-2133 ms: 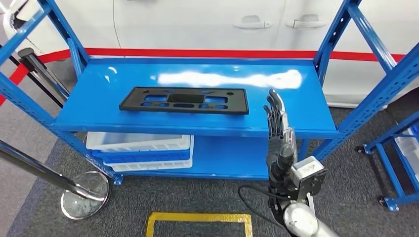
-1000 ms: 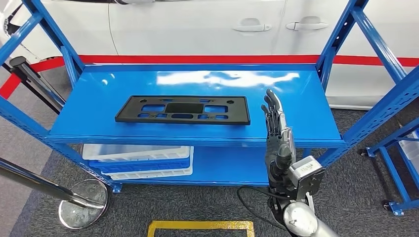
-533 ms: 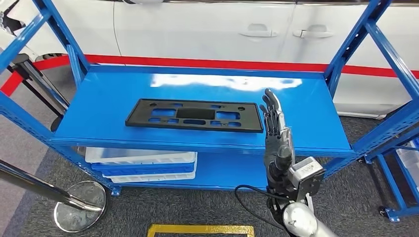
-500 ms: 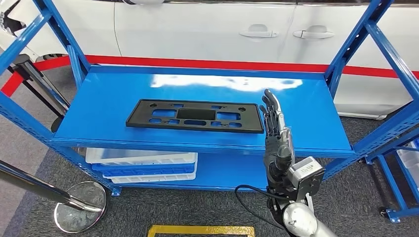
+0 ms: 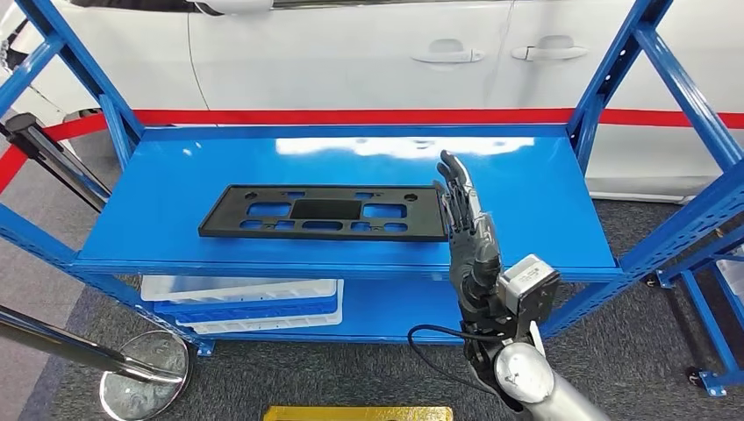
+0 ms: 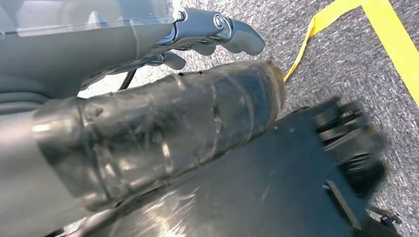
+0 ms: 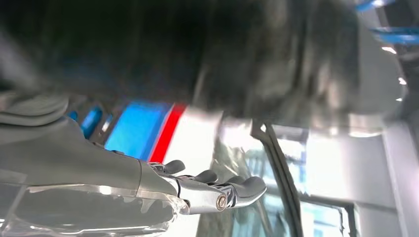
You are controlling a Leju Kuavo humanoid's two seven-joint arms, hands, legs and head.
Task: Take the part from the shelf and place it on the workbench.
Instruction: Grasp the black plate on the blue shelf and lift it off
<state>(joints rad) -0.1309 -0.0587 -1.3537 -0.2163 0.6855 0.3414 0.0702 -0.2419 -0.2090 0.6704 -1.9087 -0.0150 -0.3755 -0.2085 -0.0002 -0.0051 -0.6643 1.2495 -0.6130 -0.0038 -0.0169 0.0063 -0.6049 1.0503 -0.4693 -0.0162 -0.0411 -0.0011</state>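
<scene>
We take the part [image 5: 325,213] to be a flat black plastic frame, long and thin, pierced by several slots and small holes. It lies flat on the upper deck of the blue shelf [image 5: 544,202], near the deck's front edge and well short of the back rail. We judge it light and fairly stiff, though a plate this long and thin may flex if lifted by one end alone. Its smooth face on glossy painted steel looks slippery, so it could slide away under a sideways push. Lying flush, it offers little to get under; we would take hold at the short end nearest the right hand [image 5: 465,230], or draw it toward the front lip of the shelf so the fingers can reach beneath an overhanging edge.

The head view shows the right hand raised edge-on just beside the part's near end, fingers straight, loosely apart and holding nothing; whether they touch the part we cannot tell.

The right wrist view gives the fingers [image 7: 217,190] extended against the white car and red stripe beyond the shelf. The left wrist view shows the left hand [image 6: 148,133] hanging over grey carpet and yellow floor tape [image 6: 390,44], its fingers drawn fairly close with nothing in them.
</scene>
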